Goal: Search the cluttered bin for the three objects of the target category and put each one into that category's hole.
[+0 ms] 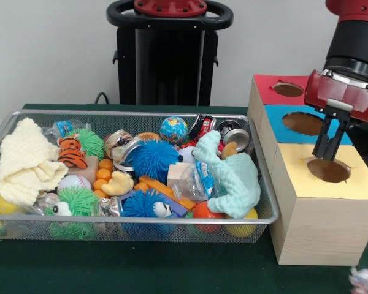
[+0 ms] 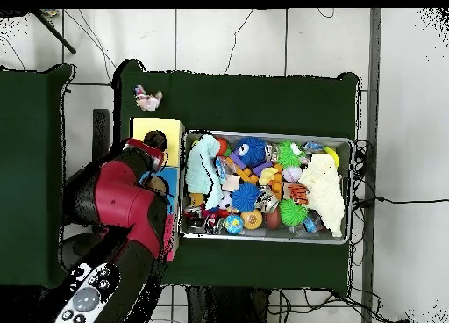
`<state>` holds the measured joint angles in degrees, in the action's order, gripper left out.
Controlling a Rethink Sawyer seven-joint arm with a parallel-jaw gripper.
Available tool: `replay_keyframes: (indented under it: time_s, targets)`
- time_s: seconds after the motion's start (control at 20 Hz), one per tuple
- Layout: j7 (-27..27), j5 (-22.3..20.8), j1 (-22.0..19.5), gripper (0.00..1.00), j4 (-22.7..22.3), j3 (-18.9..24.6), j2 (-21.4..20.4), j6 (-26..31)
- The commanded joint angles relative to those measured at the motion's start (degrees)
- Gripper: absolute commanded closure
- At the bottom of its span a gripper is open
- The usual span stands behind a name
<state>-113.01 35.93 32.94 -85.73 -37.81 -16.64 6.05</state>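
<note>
The wire-mesh bin (image 1: 135, 113) holds many toys; in the overhead view (image 2: 263, 133) it lies right of the boxes. A mint-green knitted cloth (image 1: 233, 177) (image 2: 203, 166) lies at the bin end nearest the boxes. A pale-yellow knitted cloth (image 1: 24, 162) (image 2: 324, 192) lies at the opposite end. A small white printed cloth (image 1: 363, 280) (image 2: 147, 98) lies on the table outside the bin, beyond the yellow-topped box. My gripper (image 1: 327, 153) hangs over the boxes between the blue top's hole (image 1: 302, 124) and the yellow top's hole (image 1: 328, 170). Its fingers are close together and hold nothing.
Three wooden boxes stand in a row beside the bin, with a red top (image 1: 288, 89), a blue top and a yellow top (image 2: 155, 126). Spiky blue balls (image 1: 153, 160), green ones (image 1: 78, 201), a globe ball (image 1: 173, 129), cans and orange balls fill the bin. My arm (image 2: 123, 201) covers the blue and red tops from above.
</note>
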Motion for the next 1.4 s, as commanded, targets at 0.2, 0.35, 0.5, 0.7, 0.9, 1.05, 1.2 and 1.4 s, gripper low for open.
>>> replay_keyframes:
  time_s: [0.2,0.35,0.5,0.7,0.9,1.05,1.2,1.4]
  targets:
    - [-5.7,-4.7,-4.2,1.0,-12.3,14.8,-8.0,4.6]
    - [-5.3,-5.5,-5.2,1.0,-13.4,16.1,-9.4,4.5]
    - [-5.8,-6.2,-5.5,1.0,-13.5,16.5,-9.8,5.0]
    - [-6.1,-7.2,-6.0,1.0,-13.5,17.0,-10.4,5.9]
    - [-5.8,-8.2,-6.8,1.0,-13.3,17.8,-11.2,6.9]
    - [-4.9,-9.4,-7.5,1.0,-13.4,18.6,-12.3,8.0]
    - [-3.5,-11.2,-7.6,1.0,-13.6,18.7,-14.4,10.0]
    - [-1.9,-12.9,-10.7,1.0,-15.9,22.7,-17.4,10.5]
